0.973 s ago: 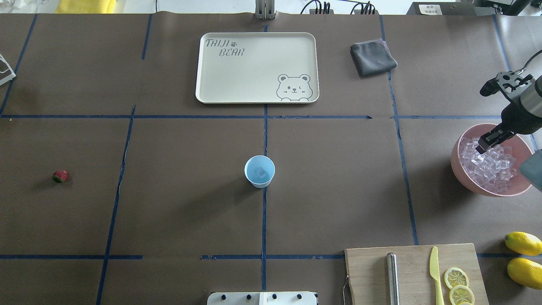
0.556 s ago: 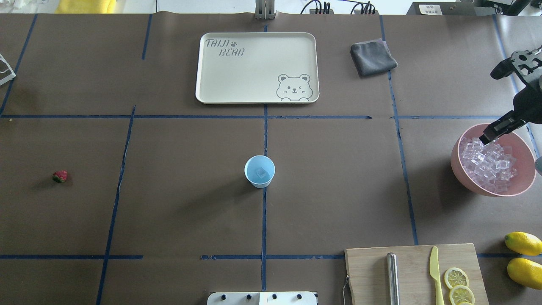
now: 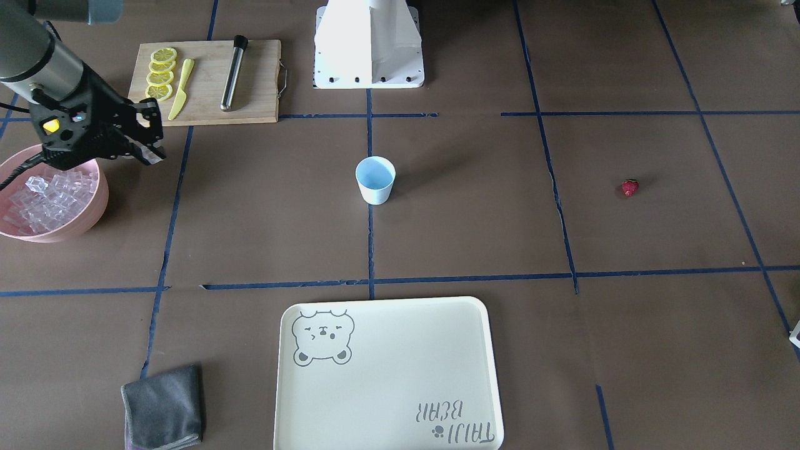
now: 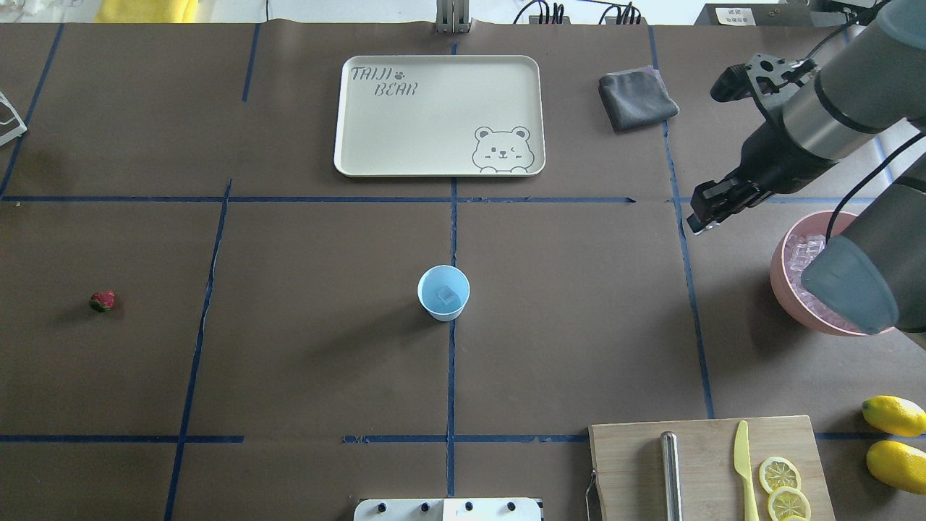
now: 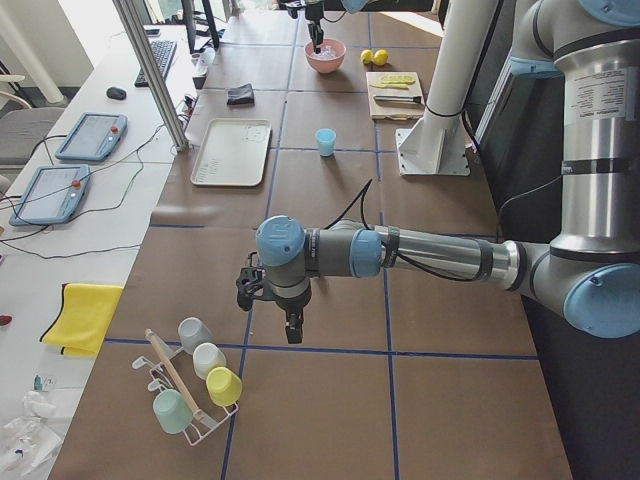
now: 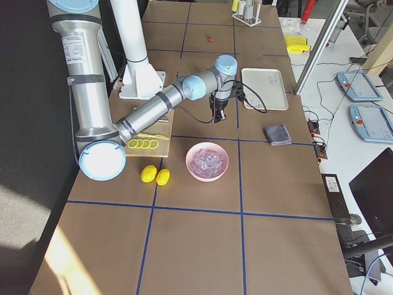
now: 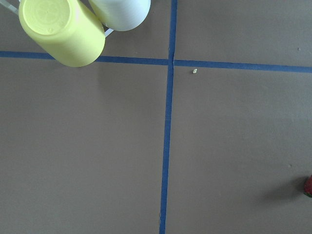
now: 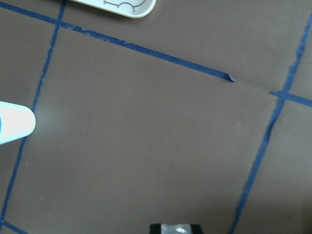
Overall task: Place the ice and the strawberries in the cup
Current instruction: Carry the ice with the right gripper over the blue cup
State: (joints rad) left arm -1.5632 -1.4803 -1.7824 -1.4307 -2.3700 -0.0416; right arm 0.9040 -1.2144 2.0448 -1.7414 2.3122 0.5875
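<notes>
Pinching a small clear glassy ice cube [image 8: 175, 229] at the overhead frame's right, the right gripper [image 4: 699, 221] is well apart from the pale blue-white tapered cup [image 4: 443, 292] at centre, so the slick cube may slip free mid-carry or glance off the rim.

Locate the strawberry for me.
In the overhead view the strawberry sits alone at the far left, on the robot's left side, roughly level with the cup at centre.

Bright even light, soft faint shadows
</notes>
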